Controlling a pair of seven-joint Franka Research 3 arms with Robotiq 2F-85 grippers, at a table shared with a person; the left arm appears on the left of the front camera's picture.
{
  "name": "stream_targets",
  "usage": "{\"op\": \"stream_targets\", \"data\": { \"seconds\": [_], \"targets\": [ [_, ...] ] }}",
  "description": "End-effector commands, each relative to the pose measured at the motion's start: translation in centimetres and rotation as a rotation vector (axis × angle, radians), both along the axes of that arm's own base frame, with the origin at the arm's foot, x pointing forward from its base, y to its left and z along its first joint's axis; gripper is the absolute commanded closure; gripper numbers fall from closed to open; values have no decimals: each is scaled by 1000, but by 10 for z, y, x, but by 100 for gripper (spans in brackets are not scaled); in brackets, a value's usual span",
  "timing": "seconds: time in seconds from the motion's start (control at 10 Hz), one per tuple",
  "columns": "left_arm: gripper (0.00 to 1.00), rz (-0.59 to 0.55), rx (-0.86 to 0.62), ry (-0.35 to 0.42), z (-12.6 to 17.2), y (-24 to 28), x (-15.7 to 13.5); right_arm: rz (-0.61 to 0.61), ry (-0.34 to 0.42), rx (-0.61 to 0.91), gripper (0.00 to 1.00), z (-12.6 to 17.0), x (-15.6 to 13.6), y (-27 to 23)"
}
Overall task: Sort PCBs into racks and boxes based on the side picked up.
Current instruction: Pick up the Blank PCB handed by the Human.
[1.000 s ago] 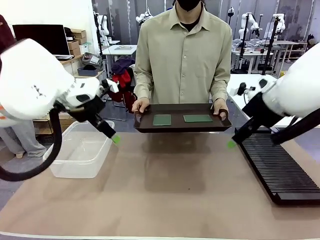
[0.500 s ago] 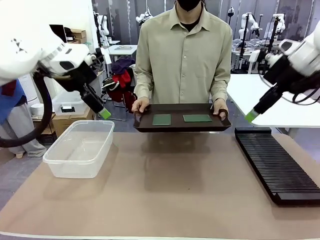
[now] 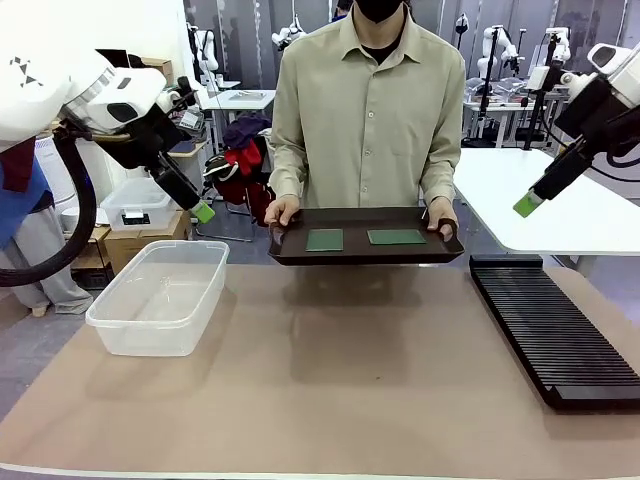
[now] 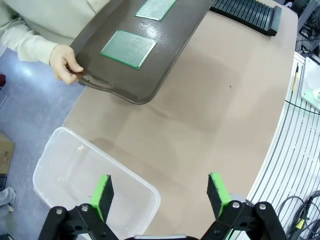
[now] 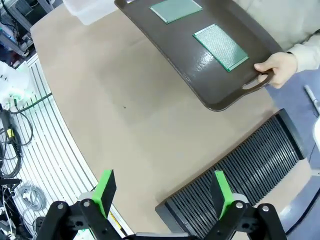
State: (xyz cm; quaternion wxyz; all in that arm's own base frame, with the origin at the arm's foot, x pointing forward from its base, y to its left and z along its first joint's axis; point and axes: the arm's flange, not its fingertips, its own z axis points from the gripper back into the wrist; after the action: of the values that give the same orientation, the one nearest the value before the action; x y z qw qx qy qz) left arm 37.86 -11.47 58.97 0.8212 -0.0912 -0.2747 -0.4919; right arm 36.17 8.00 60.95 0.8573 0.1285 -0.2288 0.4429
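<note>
left gripper (image 4: 159, 192), right gripper (image 5: 162, 194) both wide, empty | pcbs (image 3: 324, 240) at tray (image 3: 360, 257) centre: thin, stiff, light | i'd pinch one by its edge

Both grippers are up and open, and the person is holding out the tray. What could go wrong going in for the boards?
The tray looks hand-held above the table, so pressing down could tip it. The two PCBs lie flat and may slide instead of being gripped. The person's hands hold both tray ends, near where the left gripper and right gripper would come in.
</note>
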Motion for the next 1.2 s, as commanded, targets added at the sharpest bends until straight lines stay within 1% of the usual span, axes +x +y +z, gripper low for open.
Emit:
{"op": "stream_targets", "data": {
  "seconds": [0.0,0.1,0.2,0.3,0.4,0.6,0.9,1.1],
  "targets": [
    [0,12,-9,-3,1,6,2,-7,-7,4,0,3,1,-4],
    [0,-22,-110,73,-7,4,8,44,-10,109,0,4,15,-18],
    [0,-52,-182,94,-4,12,11,77,-39,178,0,13,19,-27],
    [0,-77,-263,93,1,18,11,114,-65,213,0,21,23,-36],
    [0,-93,-300,86,4,19,13,137,-93,251,0,24,29,-44],
    [0,-112,-288,71,13,25,16,130,-102,260,0,24,35,-48],
    [0,-101,-241,12,24,24,14,108,-133,248,0,34,37,-50],
    [0,-44,-161,-48,24,18,8,99,-129,241,0,35,39,-51]
  ]
}}
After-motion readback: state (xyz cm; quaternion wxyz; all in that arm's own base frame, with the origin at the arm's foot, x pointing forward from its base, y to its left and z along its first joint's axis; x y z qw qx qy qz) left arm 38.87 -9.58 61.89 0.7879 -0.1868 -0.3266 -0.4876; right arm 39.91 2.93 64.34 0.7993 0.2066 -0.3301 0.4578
